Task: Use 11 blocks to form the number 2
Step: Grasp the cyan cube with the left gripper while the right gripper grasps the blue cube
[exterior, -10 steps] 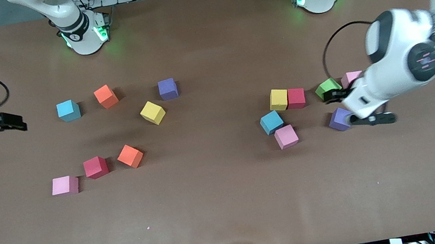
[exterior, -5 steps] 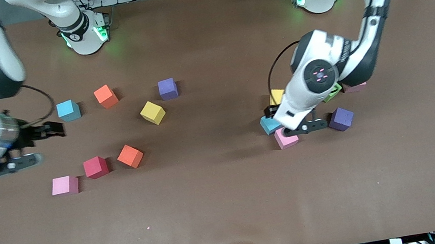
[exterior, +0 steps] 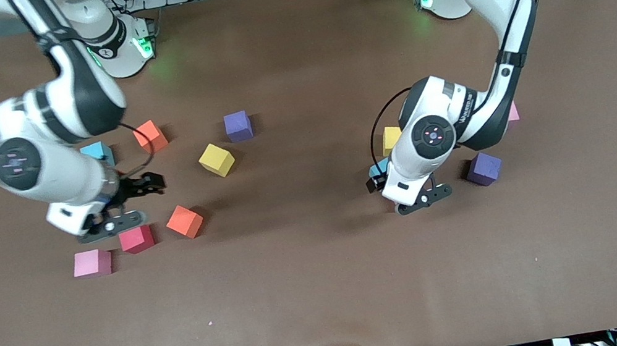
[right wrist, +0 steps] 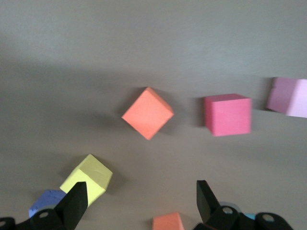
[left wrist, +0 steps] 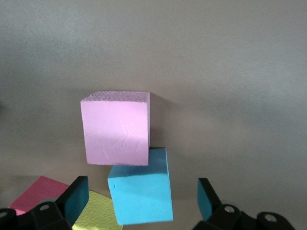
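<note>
Both arms have swung inward: the left gripper (exterior: 412, 193) hangs spread and empty over pink (left wrist: 115, 128) and blue blocks (left wrist: 140, 192) (corners touching); the right gripper (exterior: 123, 205) gapes empty above the red block (exterior: 136, 239).

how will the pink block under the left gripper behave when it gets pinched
The pink block looks like matte foam, so probably light and slightly squashy. Flat faces suggest it won't roll. A blue block touches it, so it may get nudged.
</note>
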Controlling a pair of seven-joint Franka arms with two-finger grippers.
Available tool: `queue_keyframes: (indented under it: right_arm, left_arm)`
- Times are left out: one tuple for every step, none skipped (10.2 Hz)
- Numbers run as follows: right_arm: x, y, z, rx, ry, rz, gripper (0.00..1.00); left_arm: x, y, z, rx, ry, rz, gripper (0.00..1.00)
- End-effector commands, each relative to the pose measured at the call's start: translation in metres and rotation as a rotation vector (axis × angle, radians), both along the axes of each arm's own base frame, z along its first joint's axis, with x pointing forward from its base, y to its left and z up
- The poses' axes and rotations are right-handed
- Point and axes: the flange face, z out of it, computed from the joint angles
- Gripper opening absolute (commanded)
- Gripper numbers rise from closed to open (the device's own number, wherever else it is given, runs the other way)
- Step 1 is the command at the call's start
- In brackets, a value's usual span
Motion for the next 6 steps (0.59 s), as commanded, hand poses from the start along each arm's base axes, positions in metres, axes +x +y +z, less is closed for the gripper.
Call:
queue_keyframes:
  right_arm:
    - [-0.039,0.031,-0.039,0.003,0.019,0.002,1.0]
    - [-0.058,0.04,-0.043,0.034,0.049,-0.005,1.0]
    - [-0.076,0.052,-0.042,0.073,0.063,-0.013,1.0]
    - [-0.09,0.065,-0.045,0.082,0.077,-0.023,1.0]
    - [-0.104,0.088,-0.048,0.068,0.086,-0.032,1.0]
    - [-0.121,0.112,-0.053,0.053,0.085,-0.051,1.0]
  left_arm:
    - [-0.007,-0.011,-0.011,0.041,-0.013,0.012,1.0]
    - [-0.009,-0.01,-0.014,0.045,-0.006,0.014,1.0]
    - [-0.01,-0.01,-0.017,0.048,-0.001,0.013,1.0]
    - [-0.014,-0.008,-0.027,0.056,0.015,0.01,1.0]
    - [-0.015,-0.002,-0.034,0.063,0.028,0.015,1.0]
    - [-0.019,-0.003,-0.04,0.068,0.038,0.011,1.0]
